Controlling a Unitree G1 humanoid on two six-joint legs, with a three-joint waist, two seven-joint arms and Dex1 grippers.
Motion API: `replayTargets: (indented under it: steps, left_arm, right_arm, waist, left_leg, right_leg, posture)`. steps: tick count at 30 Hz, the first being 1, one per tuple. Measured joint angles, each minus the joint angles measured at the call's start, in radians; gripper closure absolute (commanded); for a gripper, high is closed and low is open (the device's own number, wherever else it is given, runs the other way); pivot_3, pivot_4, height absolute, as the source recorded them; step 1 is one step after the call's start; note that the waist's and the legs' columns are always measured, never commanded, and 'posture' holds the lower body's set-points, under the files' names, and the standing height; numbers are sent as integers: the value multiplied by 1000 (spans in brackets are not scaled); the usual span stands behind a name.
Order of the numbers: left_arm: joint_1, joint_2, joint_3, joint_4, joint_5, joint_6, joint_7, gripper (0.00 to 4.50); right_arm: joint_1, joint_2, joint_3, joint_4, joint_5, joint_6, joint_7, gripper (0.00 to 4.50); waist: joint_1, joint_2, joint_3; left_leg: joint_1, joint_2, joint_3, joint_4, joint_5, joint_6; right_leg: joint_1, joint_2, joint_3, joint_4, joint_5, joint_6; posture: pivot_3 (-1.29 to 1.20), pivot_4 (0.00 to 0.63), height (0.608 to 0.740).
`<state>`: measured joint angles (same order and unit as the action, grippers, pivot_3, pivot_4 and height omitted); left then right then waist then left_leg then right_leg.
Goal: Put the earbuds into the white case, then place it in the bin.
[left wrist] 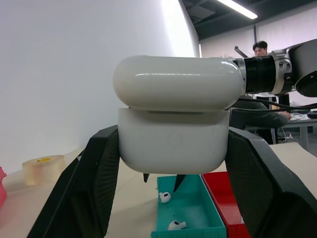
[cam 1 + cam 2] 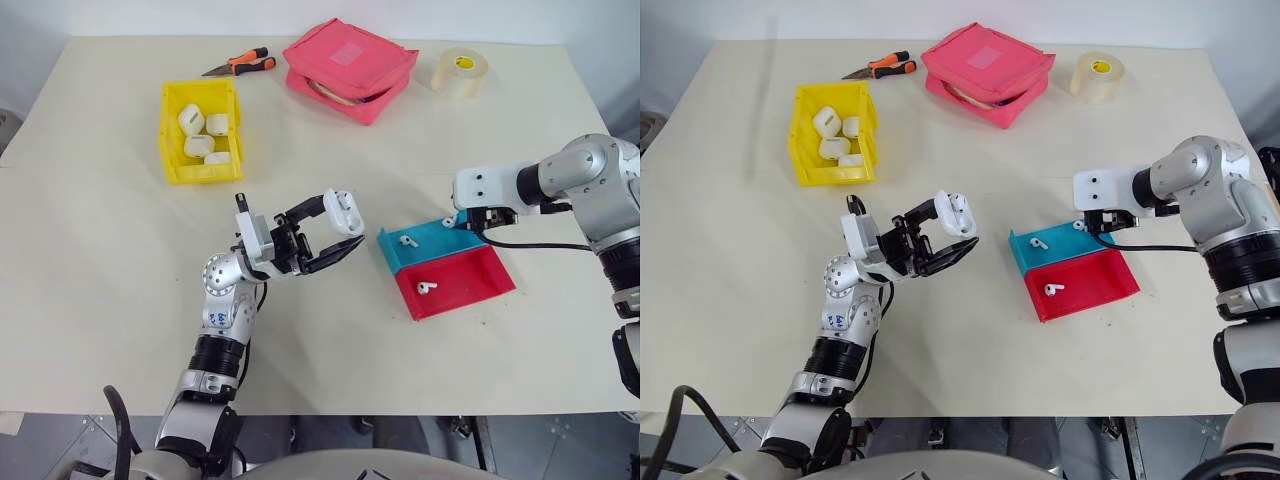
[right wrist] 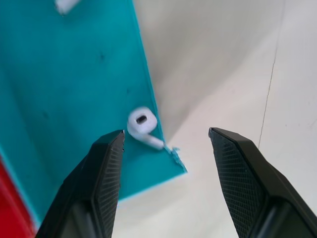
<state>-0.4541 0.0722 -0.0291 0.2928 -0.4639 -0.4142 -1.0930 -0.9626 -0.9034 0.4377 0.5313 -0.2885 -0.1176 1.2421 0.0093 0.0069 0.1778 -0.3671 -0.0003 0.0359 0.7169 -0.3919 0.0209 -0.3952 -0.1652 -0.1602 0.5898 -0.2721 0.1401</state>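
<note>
A cream-coloured table holds everything here. Near its middle, the robot's left gripper is lifted off the surface and clamped tight on a small glossy white rounded plastic earbud case, its two black fingers pressing the lower half from either side while the hinged lid stands up above them. To that gripper's right lie two shallow plastic trays touching each other, a blue tray behind and a red tray in front. Tiny glossy white earbuds with short stems rest in them: one earbud on the blue floor, another earbud in the red tray, and a third earbud at the far corner of the blue tray. The right gripper hangs over that corner with its fingers spread apart and holding nothing; the corner earbud lies just below and between them, nearer one finger, not touched. Well away at the far left of the table stands a bright yellow rectangular open-top plastic bin with several white cases inside. Behind it lie orange-handled pliers, then a pink zip pouch and a roll of clear tape.
</note>
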Motion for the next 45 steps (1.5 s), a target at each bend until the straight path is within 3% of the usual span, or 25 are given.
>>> replayTargets:
  steps: [7, 18, 21, 26, 31, 39, 45]
  left_arm:
    - [2, 1, 0, -2, 0, 0, 9, 1712]
    - [8, 2, 0, -3, 2, 0, 22, 1712]
    - [8, 2, 0, -3, 2, 0, 22, 1712]
    - [8, 2, 0, -3, 3, -1, 23, 1712]
    - [8, 2, 0, -3, 4, -1, 25, 1712]
    - [8, 2, 0, -3, 6, -3, 29, 1712]
    - [8, 12, -5, -3, 5, 3, 11, 1712]
  right_arm:
    - [-52, 34, 25, 131, -88, -147, -28, 1683]
    - [-69, 58, 23, 165, -94, -184, 1, 1683]
    - [-69, 58, 23, 165, -93, -188, 15, 2304]
    - [-69, 59, 23, 165, -93, -187, 38, 3902]
    - [-69, 65, 22, 165, -90, -178, 44, 3899]
    - [-54, 76, -50, 120, -24, -49, 73, 3899]
    - [98, 73, -267, -218, 216, 354, 100, 3899]
  waist:
    - [0, 0, 0]
    - [-4, 0, 0]
    - [-5, 0, 0]
    - [-9, 0, 0]
    - [-9, 0, 0]
    - [-9, 0, 0]
    - [0, 0, 0]
  left_leg:
    - [0, 0, 0, 0, 0, 0]
    - [0, 0, 0, 0, 0, 0]
    - [0, 0, 0, 0, 0, 0]
    - [0, 0, 0, 0, 0, 0]
    - [0, 0, 0, 0, 0, 0]
    - [0, 0, 0, 0, 0, 0]
    - [-1, 0, -1, 1, 0, 0]
  right_leg:
    - [0, 0, 0, 0, 0, 0]
    - [0, 0, 0, 0, 0, 0]
    - [0, 0, 0, 0, 0, 0]
    - [0, 0, 0, 0, 0, 0]
    - [0, 0, 0, 0, 0, 0]
    - [0, 0, 0, 0, 0, 0]
    - [0, 0, -1, 0, 0, 0]
  posture:
    - [0, 150, 740]
    - [0, 150, 740]
    - [0, 150, 740]
    - [0, 150, 740]
    - [0, 150, 740]
    - [0, 150, 740]
    - [0, 150, 740]
